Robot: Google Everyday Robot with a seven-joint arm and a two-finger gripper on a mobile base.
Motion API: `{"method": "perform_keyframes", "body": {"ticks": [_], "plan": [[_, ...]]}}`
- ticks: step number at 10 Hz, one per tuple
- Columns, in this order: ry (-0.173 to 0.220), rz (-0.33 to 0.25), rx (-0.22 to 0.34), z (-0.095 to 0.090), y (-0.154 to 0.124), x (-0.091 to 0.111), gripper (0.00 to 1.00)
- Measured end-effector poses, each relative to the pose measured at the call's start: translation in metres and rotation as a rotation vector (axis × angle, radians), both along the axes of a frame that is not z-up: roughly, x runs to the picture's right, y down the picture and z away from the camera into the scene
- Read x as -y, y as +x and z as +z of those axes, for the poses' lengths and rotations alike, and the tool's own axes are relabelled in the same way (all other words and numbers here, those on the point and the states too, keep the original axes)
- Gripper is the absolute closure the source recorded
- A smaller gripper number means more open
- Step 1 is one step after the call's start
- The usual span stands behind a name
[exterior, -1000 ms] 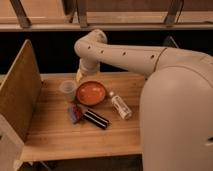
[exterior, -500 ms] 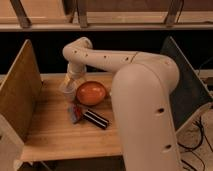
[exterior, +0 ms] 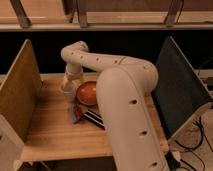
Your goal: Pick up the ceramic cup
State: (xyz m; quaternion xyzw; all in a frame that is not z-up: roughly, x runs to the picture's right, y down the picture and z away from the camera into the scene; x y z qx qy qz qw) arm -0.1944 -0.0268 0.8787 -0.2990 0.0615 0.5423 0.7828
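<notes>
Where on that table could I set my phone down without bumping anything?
The table is bare front-left, between the side board and the packet. It is crowded mid-table: the gripper hangs over the cup beside the orange bowl, the arm covering the right.

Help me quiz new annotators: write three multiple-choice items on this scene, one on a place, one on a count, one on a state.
1. Where is the gripper?
A) just left of the orange bowl
B) beside the dark panel on the right
C) past the table's front edge
2. How many bowls stand on the wooden table?
A) three
B) one
C) two
3. How does the orange bowl sit?
A) upside down
B) on its side
C) upright, open side up
Answers: 1 A, the gripper hangs by the bowl's left rim; 2 B, only one bowl shows; 3 C, its hollow faces up.
</notes>
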Motion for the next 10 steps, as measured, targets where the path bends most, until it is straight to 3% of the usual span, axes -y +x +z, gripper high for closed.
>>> {"method": "perform_keyframes", "body": {"ticks": [2,3,5,8,10], "plan": [[-0.044,0.011,-0.002,0.017,-0.005,-0.009,0.37],[-0.071,0.014,0.007,0.023,-0.008,-0.016,0.42],[-0.113,0.025,0.026,0.032,-0.011,-0.023,0.63],[-0.109,0.067,0.047,0.034,-0.006,-0.010,0.93],[-0.072,0.100,0.068,0.024,-0.001,0.008,1.00]]}}
